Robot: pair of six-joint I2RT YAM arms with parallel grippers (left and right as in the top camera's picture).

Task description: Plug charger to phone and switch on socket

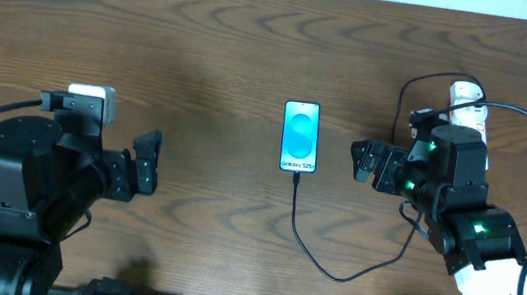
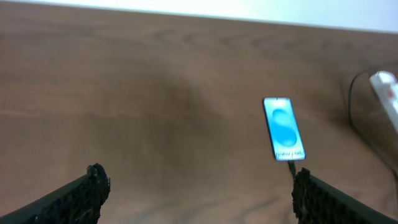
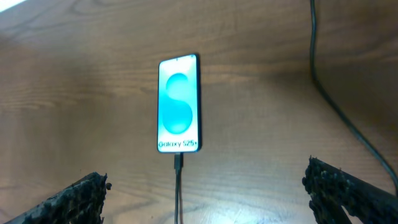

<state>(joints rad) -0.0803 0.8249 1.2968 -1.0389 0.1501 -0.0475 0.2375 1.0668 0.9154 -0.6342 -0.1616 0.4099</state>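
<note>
The phone (image 1: 300, 137) lies flat mid-table with its blue-cyan screen lit; it also shows in the wrist views, phone (image 2: 284, 128) and phone (image 3: 179, 102). The charger (image 1: 304, 243) has its small plug seated in the phone's near end (image 3: 178, 163), and its thin black cable curves toward the right arm. Only the rounded end of the white socket (image 1: 469, 100) shows; the right arm covers the rest, so its switches are hidden. My left gripper (image 1: 148, 162) is open, far left of the phone. My right gripper (image 1: 362, 162) is open, just right of the phone, holding nothing.
A black cable (image 3: 336, 106) runs along the table to the right of the phone and loops by the socket (image 2: 387, 87). The table's far edge meets a white wall at the top. Bare brown wood lies between the left gripper (image 2: 200, 180) and the phone.
</note>
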